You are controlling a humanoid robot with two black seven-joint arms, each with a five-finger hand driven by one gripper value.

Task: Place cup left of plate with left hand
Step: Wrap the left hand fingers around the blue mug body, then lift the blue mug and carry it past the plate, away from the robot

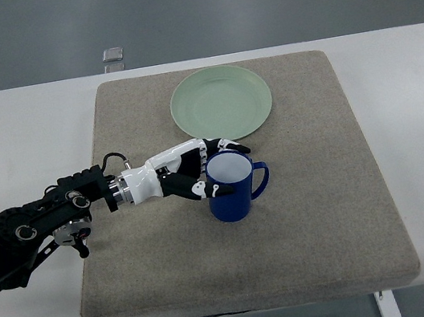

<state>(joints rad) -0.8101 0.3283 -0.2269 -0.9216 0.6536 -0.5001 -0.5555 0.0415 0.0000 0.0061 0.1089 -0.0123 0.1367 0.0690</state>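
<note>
White bench (11,127) seen from above, carrying a large grey-brown mat (319,214). On the mat's far side lies a pale green plate (221,101), empty. Nearer the camera, just below the plate's front edge and in line with its middle, stands an upright blue cup (231,188), handle pointing right. The left hand (190,174) reaches in from the left edge, its fingers (219,191) wrapped around the cup's left side and rim, clamped on it. The right arm is not visible. Judging by position, the cup must travel left and slightly away to sit beside the plate's left edge.
</note>
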